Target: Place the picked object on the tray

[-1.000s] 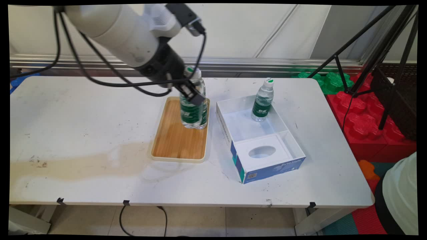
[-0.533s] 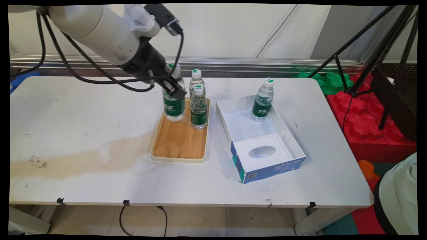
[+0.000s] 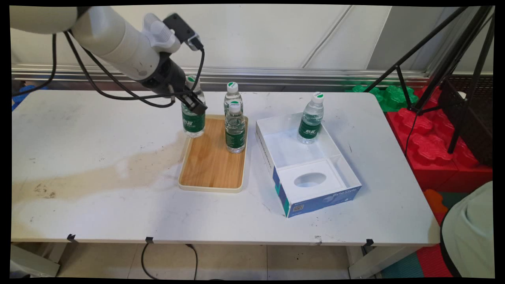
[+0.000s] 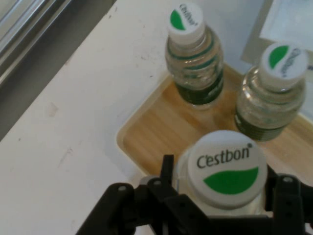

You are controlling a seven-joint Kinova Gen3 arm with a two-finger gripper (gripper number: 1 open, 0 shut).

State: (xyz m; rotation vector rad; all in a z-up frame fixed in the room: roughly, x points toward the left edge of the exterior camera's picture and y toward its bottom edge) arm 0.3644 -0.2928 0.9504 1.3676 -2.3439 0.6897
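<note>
A bottle (image 3: 193, 114) with a green label and a white cap is held by the gripper (image 3: 194, 103), whose jaws are closed on its neck just under the cap. In the hand view the same bottle (image 4: 226, 176) is seen from above, its cap lettered "Cestbon", with the black fingers (image 4: 166, 178) on either side of it. The bottle is held upright over the far left corner of the tray (image 3: 212, 157), its base at the tray's rim; whether it touches the rim cannot be told.

A second ago the held bottle was at the tray's far right, in front of the two other bottles and hiding them. Half a second ago it had been carried toward nine o'clock, over the tray's far left part. It has now been carried further toward nine o'clock, to the tray's left edge.

Two more bottles (image 3: 235, 127) are left standing on the tray's far right, at three o'clock of the held one, one behind the other. At three o'clock of the tray lies an open white box (image 3: 307, 165), in whose far part a fourth bottle (image 3: 311, 118) stands. All rests on a white table (image 3: 98, 157), unchanged.
</note>
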